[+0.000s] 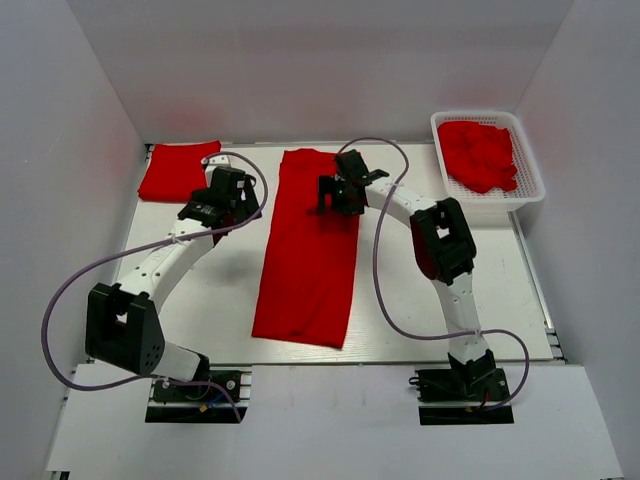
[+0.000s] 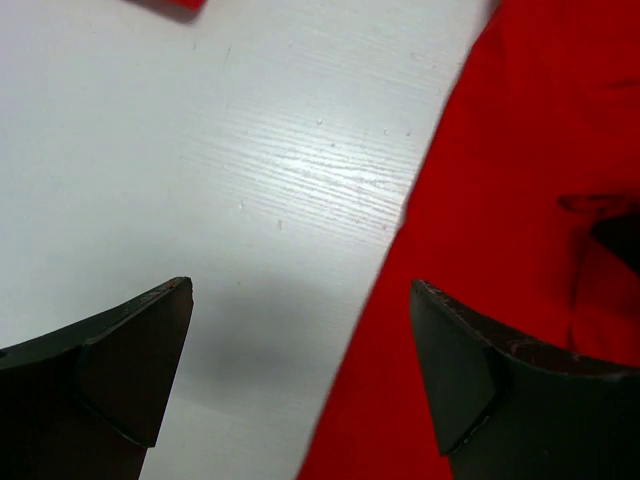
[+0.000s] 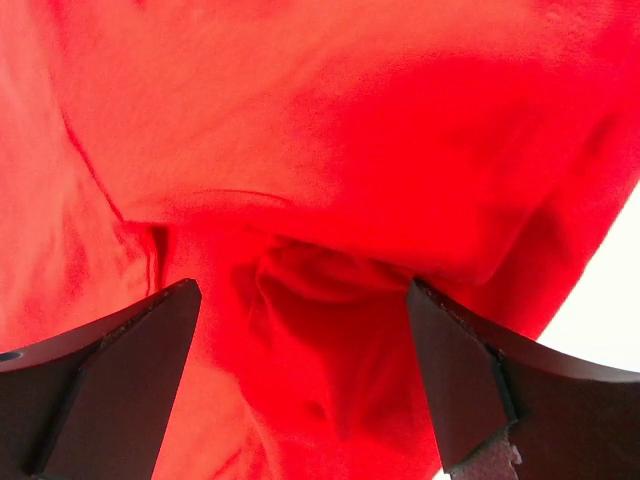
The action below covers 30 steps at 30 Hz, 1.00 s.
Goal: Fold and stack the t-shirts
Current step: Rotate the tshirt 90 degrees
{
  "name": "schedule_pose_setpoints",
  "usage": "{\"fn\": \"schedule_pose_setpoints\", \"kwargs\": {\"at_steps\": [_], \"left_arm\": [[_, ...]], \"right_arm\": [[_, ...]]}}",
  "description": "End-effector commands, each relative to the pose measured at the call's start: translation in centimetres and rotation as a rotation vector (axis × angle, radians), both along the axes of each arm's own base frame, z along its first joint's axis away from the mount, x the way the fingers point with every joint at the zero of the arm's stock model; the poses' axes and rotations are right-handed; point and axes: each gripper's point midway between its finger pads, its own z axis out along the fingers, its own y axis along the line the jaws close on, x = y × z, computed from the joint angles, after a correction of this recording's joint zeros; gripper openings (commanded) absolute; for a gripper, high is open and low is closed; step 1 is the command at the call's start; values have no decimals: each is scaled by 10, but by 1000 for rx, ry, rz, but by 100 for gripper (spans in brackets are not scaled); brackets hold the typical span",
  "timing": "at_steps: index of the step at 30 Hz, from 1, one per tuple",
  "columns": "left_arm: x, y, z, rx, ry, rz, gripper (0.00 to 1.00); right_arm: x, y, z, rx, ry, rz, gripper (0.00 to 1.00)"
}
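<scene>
A long red t-shirt, folded into a narrow strip, lies down the middle of the table. A folded red t-shirt lies at the back left. More red shirts are heaped in the basket. My left gripper is open, just left of the strip's upper edge; the left wrist view shows its jaws wide apart over the shirt's edge and bare table. My right gripper is open above the strip's upper right part; the right wrist view shows bunched red cloth between its jaws, not pinched.
A white mesh basket stands at the back right. White walls close in the back and both sides. The table is white; cables loop from both arms over it.
</scene>
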Motion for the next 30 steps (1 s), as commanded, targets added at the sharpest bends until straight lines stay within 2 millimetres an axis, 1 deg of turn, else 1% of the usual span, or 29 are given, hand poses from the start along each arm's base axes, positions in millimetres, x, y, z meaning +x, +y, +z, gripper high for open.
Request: {"fn": "schedule_pose_setpoints", "kwargs": {"at_steps": [1,3,4,5,6,7,8,9,10,11,12,13,14,15,16,17,18,19,20,21,22,23,24,25,26,27,28,29,30], "left_arm": [[20,-11,26,-40,-76,-86,99],[25,-19,16,-65,-54,-128,99],[31,-24,24,-66,-83,-160,99],[35,-24,19,-70,-78,-172,99],[36,-30,21,-91,-87,-195,99],[38,-33,17,-90,-81,-214,99],[40,-37,15,-99,-73,-226,99],[41,-43,18,-121,-76,-252,99],[41,-48,16,-134,-59,-271,99],[39,-51,10,-138,-37,-299,99],[36,-59,10,-166,-30,-333,99],[35,-62,10,-178,-27,-348,99],[31,-64,4,-188,-9,-361,99],[22,-69,-2,-195,8,-382,99],[16,-76,-9,-208,29,-395,99],[9,-81,-9,-242,38,-419,99],[-3,-84,-21,-261,73,-440,99],[-11,-86,-26,-284,92,-450,99],[-17,-95,-27,-330,92,-488,99],[-33,-100,-40,-355,126,-523,99],[-44,-109,-45,-392,143,-550,99],[-55,-118,-48,-435,159,-590,99],[-72,-127,-65,-462,198,-608,99],[-81,-132,-68,-478,204,-625,99],[-90,-137,-75,-481,221,-647,99],[-101,-139,-86,-486,251,-650,99],[-113,-146,-91,-480,280,-679,99],[-120,-147,-97,-464,302,-680,99],[-128,-146,-101,-446,333,-679,99]], "right_arm": [[19,-52,-59,-115,117,-84,90],[50,-50,-43,-48,73,-68,90],[52,-45,-48,-40,65,16,90],[70,-37,-26,8,6,53,90],[74,-34,-25,8,-24,101,90],[80,-33,-18,9,-56,137,90],[81,-21,-3,52,-87,195,90],[84,-17,10,73,-117,215,90],[84,-13,29,91,-151,242,90],[77,-7,35,117,-154,283,90],[76,-4,57,127,-201,299,90],[69,-6,75,131,-228,307,90],[62,-7,94,149,-261,313,90],[58,-7,103,156,-279,317,90],[51,-9,122,172,-319,310,90],[40,-17,134,165,-336,295,90],[28,-27,118,139,-303,276,90],[26,-30,153,163,-398,259,90],[16,-38,179,190,-439,228,90],[-7,-50,126,175,-358,193,90],[-20,-58,149,198,-408,174,90],[-36,-64,167,240,-426,136,90],[-71,-84,123,192,-346,95,90],[-80,-88,119,202,-341,79,90],[-104,-97,106,222,-291,43,90],[-115,-102,111,239,-297,32,90],[-144,-113,73,213,-207,24,90],[-154,-115,87,249,-232,22,90],[-164,-117,81,255,-212,16,90]]}}
